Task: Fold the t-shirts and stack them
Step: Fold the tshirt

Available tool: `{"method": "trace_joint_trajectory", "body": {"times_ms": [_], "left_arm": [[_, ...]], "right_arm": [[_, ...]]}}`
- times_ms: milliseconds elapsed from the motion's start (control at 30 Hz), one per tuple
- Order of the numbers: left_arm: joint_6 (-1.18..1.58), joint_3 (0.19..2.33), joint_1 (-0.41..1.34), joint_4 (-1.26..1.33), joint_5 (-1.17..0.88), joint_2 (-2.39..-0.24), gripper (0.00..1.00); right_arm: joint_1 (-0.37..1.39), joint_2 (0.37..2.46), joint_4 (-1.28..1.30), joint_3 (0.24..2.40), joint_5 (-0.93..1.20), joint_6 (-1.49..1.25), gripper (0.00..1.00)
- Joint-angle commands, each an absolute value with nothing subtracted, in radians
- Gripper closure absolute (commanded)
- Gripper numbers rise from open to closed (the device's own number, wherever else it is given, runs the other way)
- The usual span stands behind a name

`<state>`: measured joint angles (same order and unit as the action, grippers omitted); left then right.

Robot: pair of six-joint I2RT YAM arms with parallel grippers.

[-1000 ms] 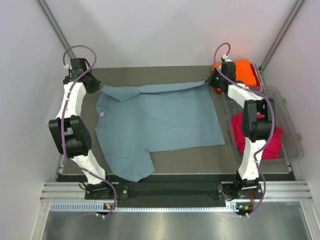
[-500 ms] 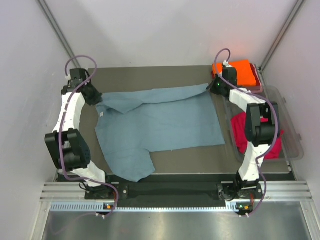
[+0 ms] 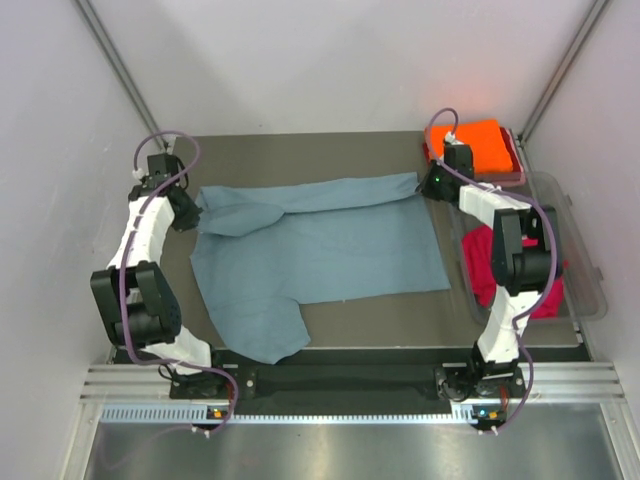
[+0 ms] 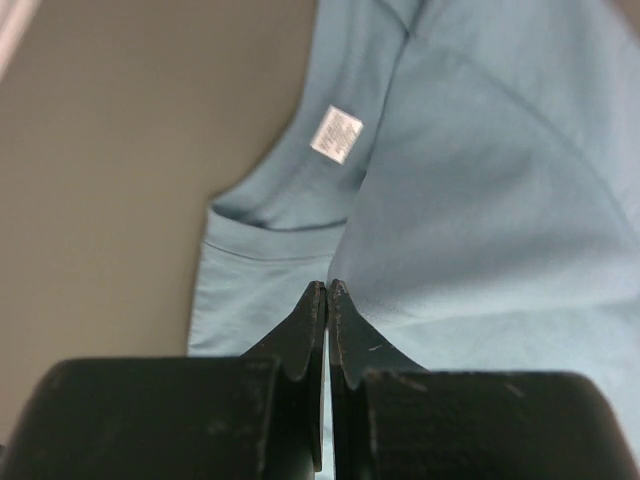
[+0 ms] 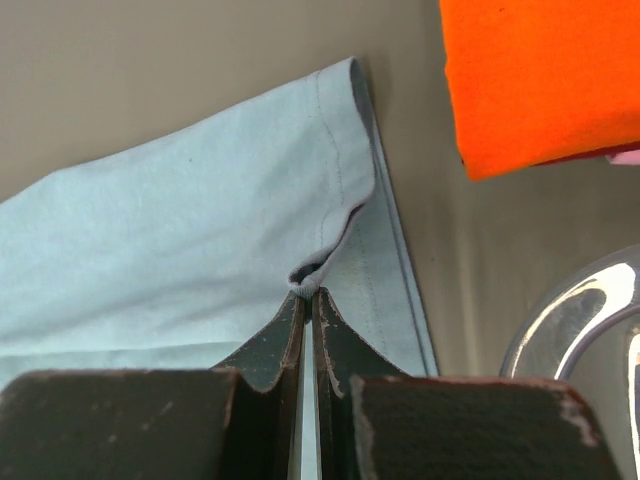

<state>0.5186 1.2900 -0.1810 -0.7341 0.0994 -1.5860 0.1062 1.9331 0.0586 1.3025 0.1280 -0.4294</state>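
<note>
1. Two pincers are both moving toward 6 o'clock. A second back they were sitting at the far edge of the table (image 3: 300,148), and now the far side of the grey-blue tee (image 3: 320,245) is coming along with them, rolling over its own body.
2. Left gripper (image 3: 188,212) is clamped down tight on the sleeve end at roughly 9 o'clock. In the wrist view the jaws are meeting with cloth draping off the tips (image 4: 327,287).
3. Right gripper (image 3: 428,183) is squeezed closed too, pinching a little bunch of the hem corner (image 5: 308,290) at about 2 o'clock.
4. I'm reading this as the first lengthwise fold getting underway, so folding is only starting and no stacking is happening yet.
5. Orange tee (image 3: 485,142) is lying already squared up at 1 o'clock. Red tee (image 3: 535,285) is slumping in a heap in the clear tub (image 3: 592,292) at 3 o'clock.
6. Grey-blue cloth is looking soft, thin and matte, sagging between the two grips, with a stitched hem and a small white label (image 4: 336,134) near the collar. Orange fabric is looking fuzzier and thicker-edged. Table is looking dull brown and smooth.
</note>
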Motion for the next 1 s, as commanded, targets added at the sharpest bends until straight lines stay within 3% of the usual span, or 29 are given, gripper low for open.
{"method": "trace_joint_trajectory", "body": {"times_ms": [0, 533, 700, 800, 967], "left_arm": [[0.485, 1.351, -0.186, -0.713, 0.215, -1.517, 1.0], [0.52, 1.151, -0.184, -0.701, 0.032, -1.531, 1.0], [0.523, 1.186, -0.184, -0.706, 0.011, -1.545, 0.68], [0.506, 1.276, -0.184, -0.7, 0.06, -1.563, 0.57], [0.499, 1.367, -0.187, -0.559, 0.051, -1.66, 0.5]], "right_arm": [[0.092, 1.862, 0.055, 1.327, 0.097, -0.402, 1.0], [0.1, 1.868, 0.1, 1.321, 0.094, -0.365, 1.0], [0.107, 1.852, 0.161, 1.367, 0.106, -0.368, 0.89], [0.117, 1.829, 0.192, 1.387, 0.109, -0.376, 0.81], [0.127, 1.809, 0.242, 1.433, 0.106, -0.394, 0.74]]}}
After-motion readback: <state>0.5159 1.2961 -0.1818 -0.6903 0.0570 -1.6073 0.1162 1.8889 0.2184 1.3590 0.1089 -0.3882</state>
